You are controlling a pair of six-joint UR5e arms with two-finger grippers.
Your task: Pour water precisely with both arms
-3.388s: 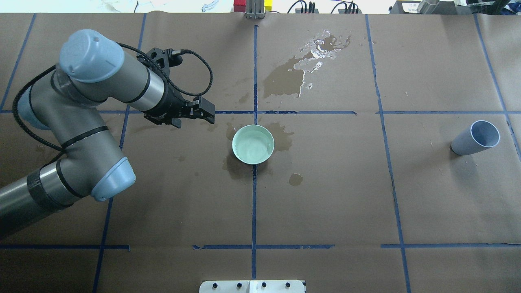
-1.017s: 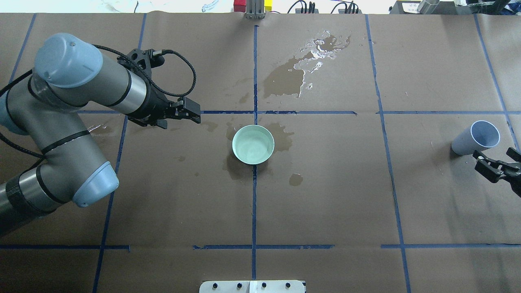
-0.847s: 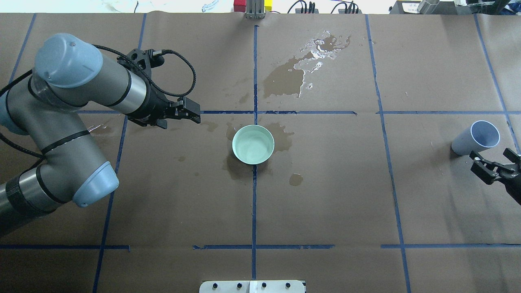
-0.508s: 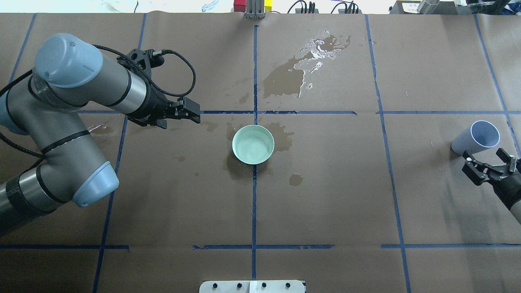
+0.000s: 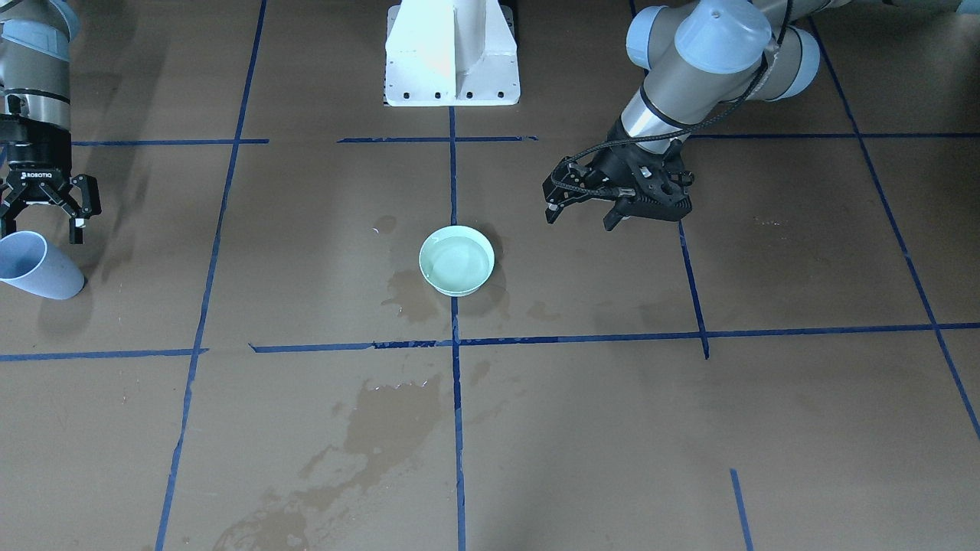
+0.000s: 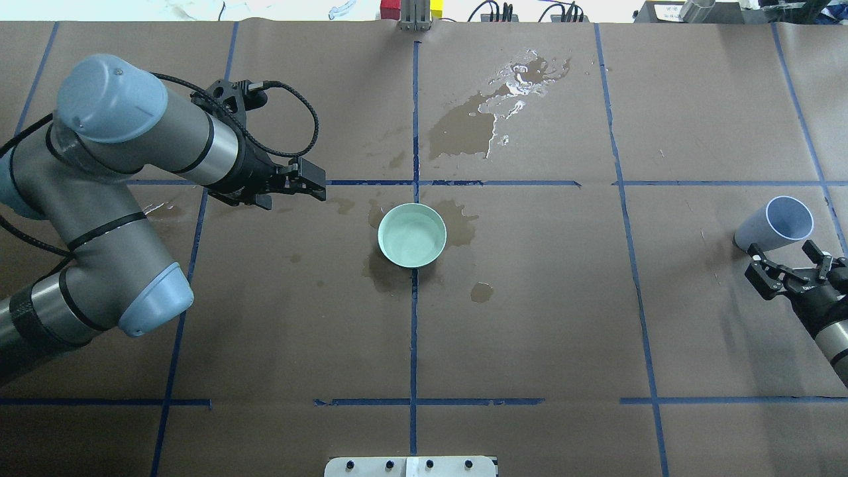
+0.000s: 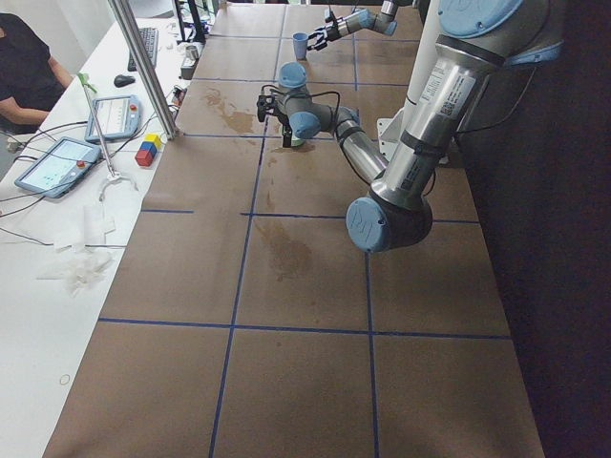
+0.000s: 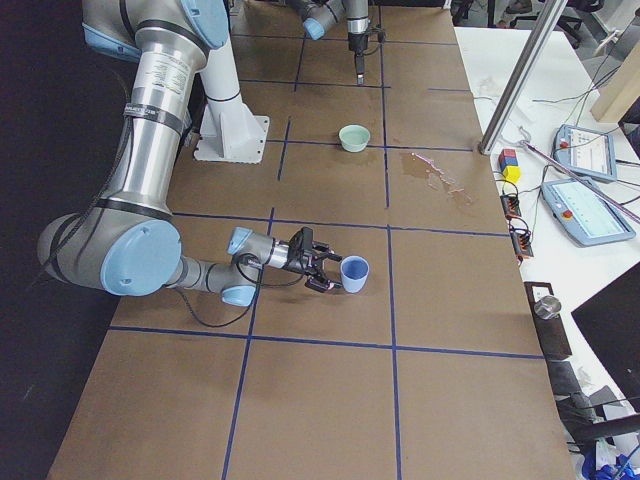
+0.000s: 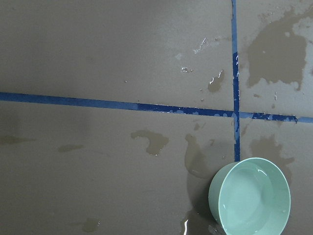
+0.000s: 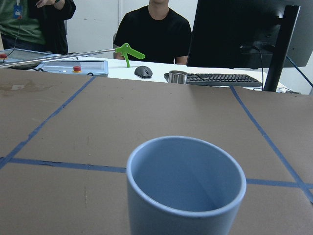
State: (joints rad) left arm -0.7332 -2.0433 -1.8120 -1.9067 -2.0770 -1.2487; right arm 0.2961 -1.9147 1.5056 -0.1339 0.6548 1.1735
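Note:
A mint green bowl holds the water, clear with faint ripples, at the table's middle. My left gripper hovers empty to the bowl's left, apart from it, and its fingers look open. A light blue cup stands upright at the far right. My right gripper is open, with its fingers spread just short of the cup. The cup stands in the lower middle of the right wrist view; I see no water in it, and no fingers show there.
A glinting puddle lies behind the bowl, and dark wet patches ring it. The white pedestal stands at the robot's side. Operators, a keyboard and tablets sit beyond the far edge.
My left arm pulled back leftward from the bowl, then held still. My right gripper came in from the right edge and moved left up to the cup, staying open.

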